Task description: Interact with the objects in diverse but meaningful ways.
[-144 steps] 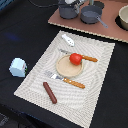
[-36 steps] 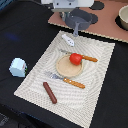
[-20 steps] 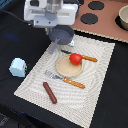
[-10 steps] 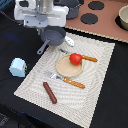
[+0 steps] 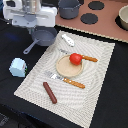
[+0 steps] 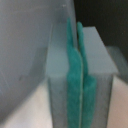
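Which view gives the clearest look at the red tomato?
The exterior view: the red tomato sits in plain sight on the round tan plate. The wrist view shows nothing of it, only blurred green claw fingers pinching the grey saucepan.

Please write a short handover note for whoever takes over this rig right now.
Gripper: shut, holding the saucepan in the wrist view; arm at the exterior view's upper left.
Things: tomato on the plate; sausage on the placemat; white bottle piece at the mat's far edge; pale box off the mat on the exterior view's left; grey saucepan below the arm.
Done: the saucepan is held.
Left: set down the saucepan.
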